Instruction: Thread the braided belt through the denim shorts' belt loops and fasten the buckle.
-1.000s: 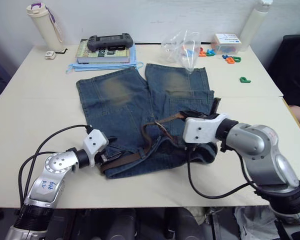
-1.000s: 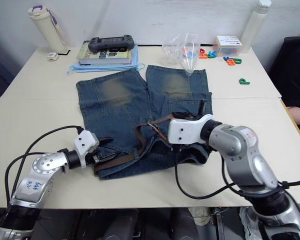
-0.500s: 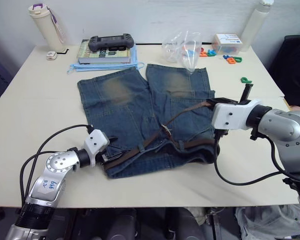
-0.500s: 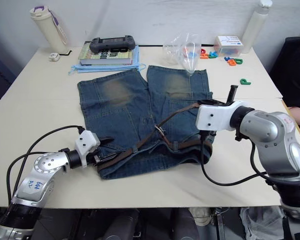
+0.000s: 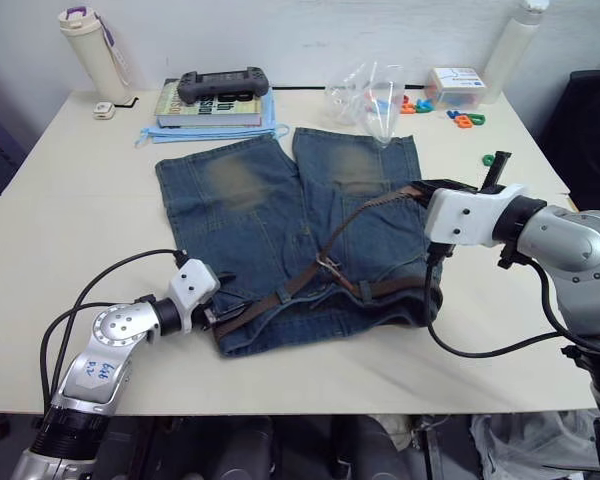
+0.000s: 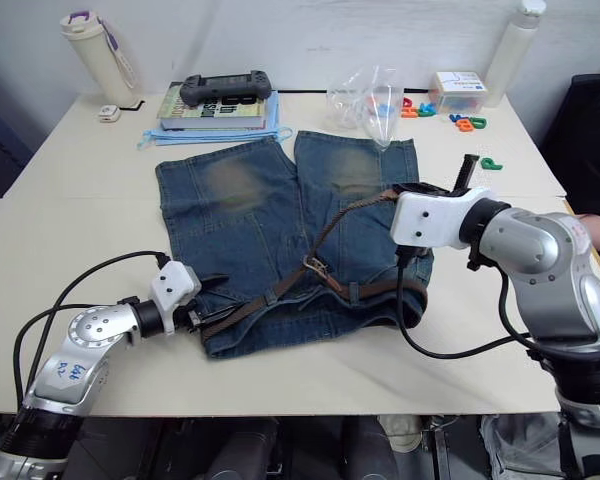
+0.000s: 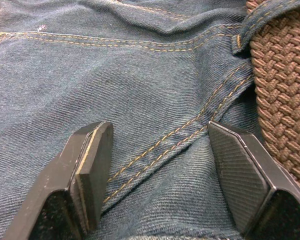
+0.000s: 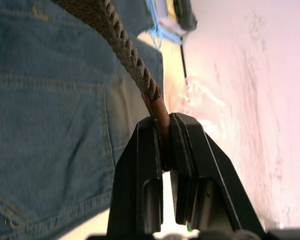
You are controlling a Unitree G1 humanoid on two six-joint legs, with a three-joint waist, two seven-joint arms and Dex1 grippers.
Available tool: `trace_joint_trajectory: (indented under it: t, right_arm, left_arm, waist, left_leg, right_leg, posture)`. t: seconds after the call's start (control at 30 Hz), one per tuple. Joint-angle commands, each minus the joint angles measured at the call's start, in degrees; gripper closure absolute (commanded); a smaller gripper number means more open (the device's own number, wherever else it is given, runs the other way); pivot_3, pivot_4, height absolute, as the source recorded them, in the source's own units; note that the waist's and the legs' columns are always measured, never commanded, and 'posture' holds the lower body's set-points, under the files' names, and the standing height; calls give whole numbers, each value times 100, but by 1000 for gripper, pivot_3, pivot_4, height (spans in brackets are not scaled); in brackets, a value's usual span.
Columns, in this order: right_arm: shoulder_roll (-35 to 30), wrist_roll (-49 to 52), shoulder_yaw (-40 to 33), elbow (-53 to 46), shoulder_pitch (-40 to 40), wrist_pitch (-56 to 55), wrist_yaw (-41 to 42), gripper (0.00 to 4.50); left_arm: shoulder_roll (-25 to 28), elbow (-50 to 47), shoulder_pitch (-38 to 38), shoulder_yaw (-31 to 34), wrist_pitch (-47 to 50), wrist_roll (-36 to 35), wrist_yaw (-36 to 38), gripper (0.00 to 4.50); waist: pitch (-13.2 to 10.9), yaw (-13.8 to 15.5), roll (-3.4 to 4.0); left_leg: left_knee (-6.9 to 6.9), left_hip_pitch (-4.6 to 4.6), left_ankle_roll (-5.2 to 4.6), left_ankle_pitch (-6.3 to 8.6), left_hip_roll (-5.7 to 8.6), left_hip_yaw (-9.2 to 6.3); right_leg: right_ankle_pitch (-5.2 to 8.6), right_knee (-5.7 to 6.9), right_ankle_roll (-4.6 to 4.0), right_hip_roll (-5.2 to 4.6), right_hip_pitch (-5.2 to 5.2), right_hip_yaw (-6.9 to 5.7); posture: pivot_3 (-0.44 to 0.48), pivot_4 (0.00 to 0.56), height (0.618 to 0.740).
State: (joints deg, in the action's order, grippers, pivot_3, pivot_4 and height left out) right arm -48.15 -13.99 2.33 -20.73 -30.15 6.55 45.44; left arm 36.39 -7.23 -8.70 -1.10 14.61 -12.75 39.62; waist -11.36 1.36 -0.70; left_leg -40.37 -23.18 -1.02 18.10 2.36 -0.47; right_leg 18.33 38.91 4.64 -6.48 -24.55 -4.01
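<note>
One book (image 5: pixel 208 106), two bottles, letters (image 5: pixel 460 116) behind shorts (image 5: pixel 280 215)

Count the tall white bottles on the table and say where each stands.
2. The purple-lidded bottle stands at the far left corner, near the book; the plain white bottle stands at the far right, beside the small box. None seems hidden.
</note>
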Motion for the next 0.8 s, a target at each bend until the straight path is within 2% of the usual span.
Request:
trace_joint_trajectory:
  t: [0.03,0.3,0.43,0.5,0.63,0.8]
  right_arm:
    - [178,45,106,-344,-186,71,-59,4500]
    - [443,-471,746,-392,-283,84,-33,4500]
    - [491,-688,983,-338,-321,-35,-34,4500]
    - [545,-754,1070,-327,-380,-49,-38,4500]
    - [755,-900,1260,-363,-526,-24,-18,4500]
    - [937,-1050,1433,-432,-585,-8,48,4500]
  left_arm:
    - [-53,-51,-27,100,15,-57,41,1151]
    - [-131,-1225,15,713,585,-1190,227,1151]
    - [-346,-2024,-108,588,1077,-1543,-96,1151]
    - [-560,-2257,-252,411,1254,-1479,-426,1151]
    - [-1052,-2395,-610,-302,1088,-341,-1343,1151]
    - [-1341,-2464,-685,-662,906,406,-1871,1151]
  waist:
    - [0,0,0]
    - [-2,-3,-2]
    - [-1,-2,-2]
    - [-2,0,-3]
    - [-3,-3,-7]
    - [-3,-12,-7]
  left_leg:
    - [0,0,0,0,0,0]
    - [0,-10,0,0,1,-2]
    - [0,-10,0,0,1,-2]
    - [0,-8,0,0,2,-2]
    - [-10,-9,0,-1,4,0]
    - [-11,-7,1,-1,0,9]
  right_leg:
    - [0,0,0,0,0,0]
    - [0,-5,0,0,-6,-2]
    - [0,-6,0,0,-5,-1]
    - [0,-5,0,0,-3,-1]
    - [-1,2,2,2,-3,-2]
    - [-1,6,2,9,-7,7]
  posture:
    - [0,150,667]
    - [0,150,667]
    - [0,150,667]
    - [0,150,667]
    - [0,150,667]
    - [0,150,667]
